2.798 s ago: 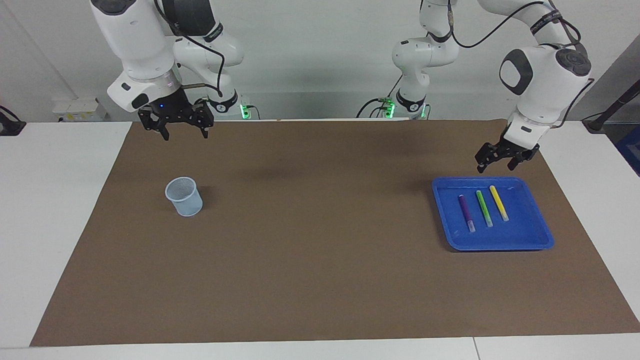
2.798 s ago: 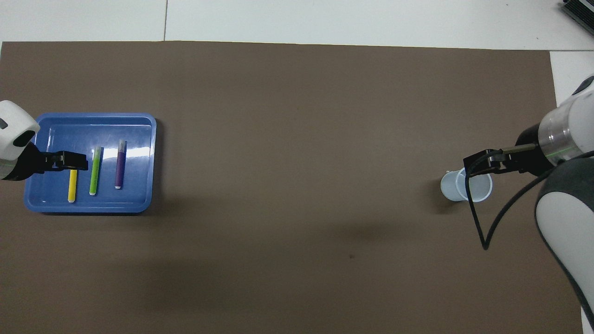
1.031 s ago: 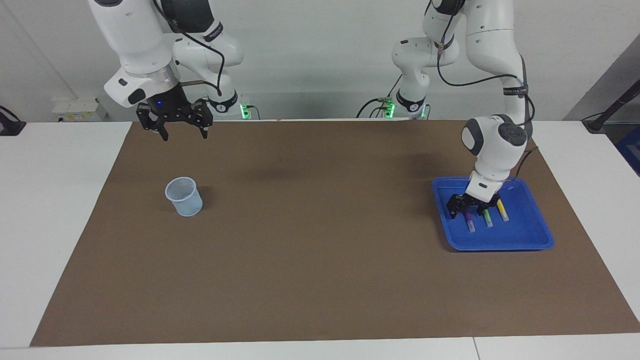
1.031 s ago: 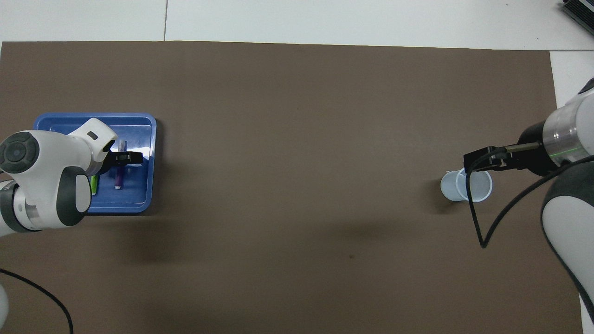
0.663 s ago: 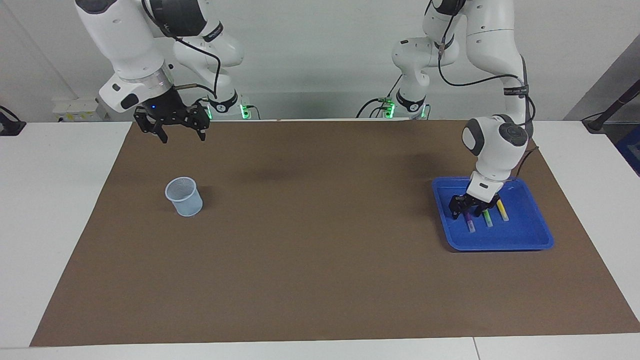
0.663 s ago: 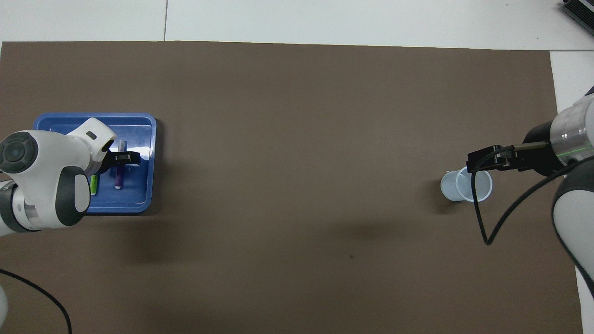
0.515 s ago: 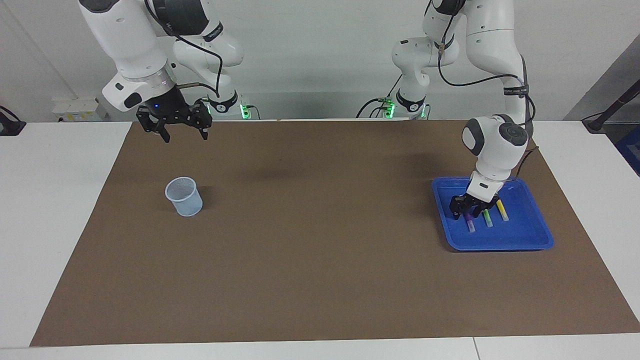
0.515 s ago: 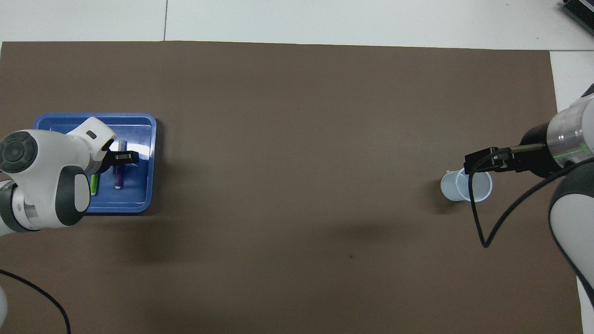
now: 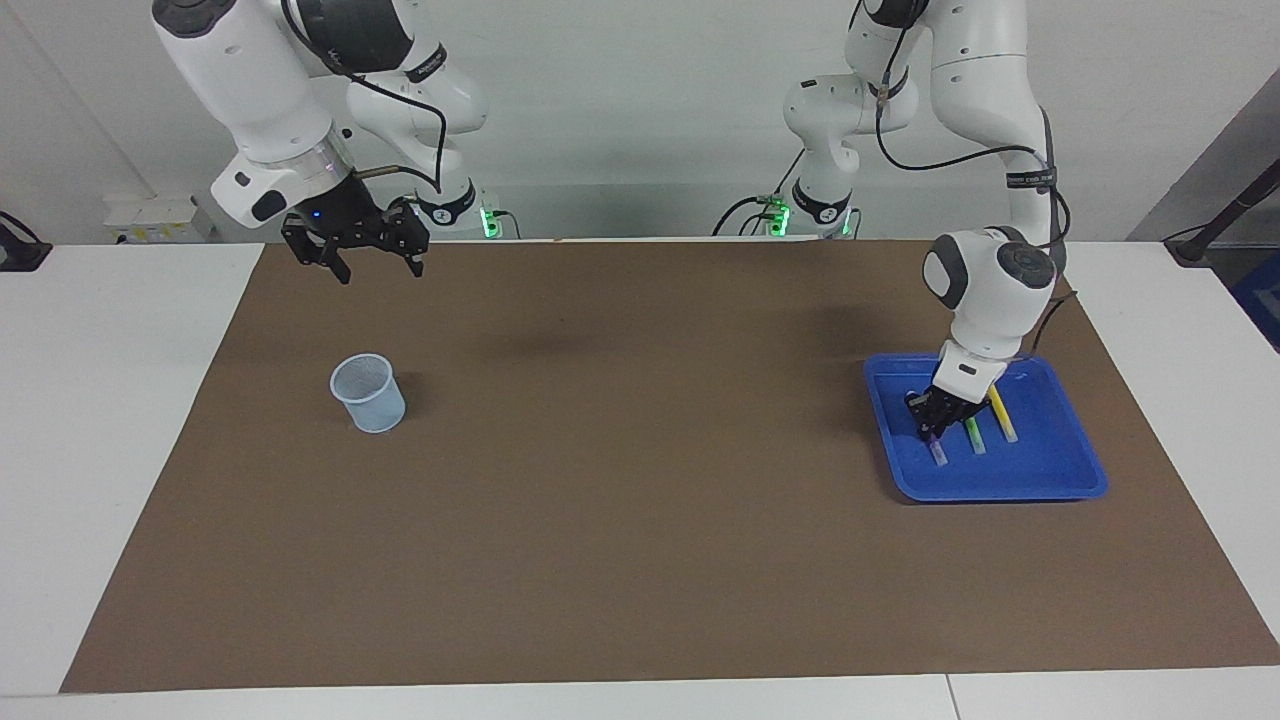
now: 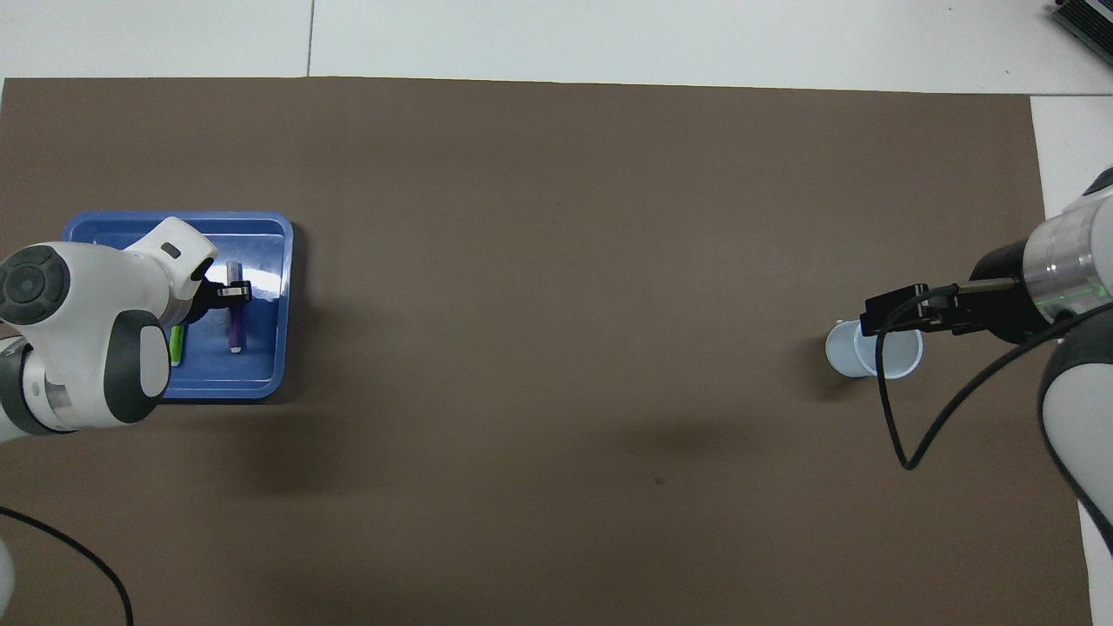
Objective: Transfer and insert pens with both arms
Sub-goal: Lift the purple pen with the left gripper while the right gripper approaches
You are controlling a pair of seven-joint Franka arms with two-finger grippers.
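A blue tray at the left arm's end of the table holds three pens. My left gripper is down in the tray, shut on the purple pen, whose pale cap sticks out below the fingers. The green pen and yellow pen lie beside it. In the overhead view the left gripper grips the purple pen. The green pen peeks out from under the arm, which hides the yellow one. My right gripper hangs open over the mat, high up by the cup.
A pale blue mesh cup stands upright on the brown mat at the right arm's end. From overhead the right gripper overlaps the cup. White table borders the mat.
The left gripper came down into the tray and closed on the purple pen, which shifted slightly toward the tray's inner edge. The right arm swayed a little and stayed open.
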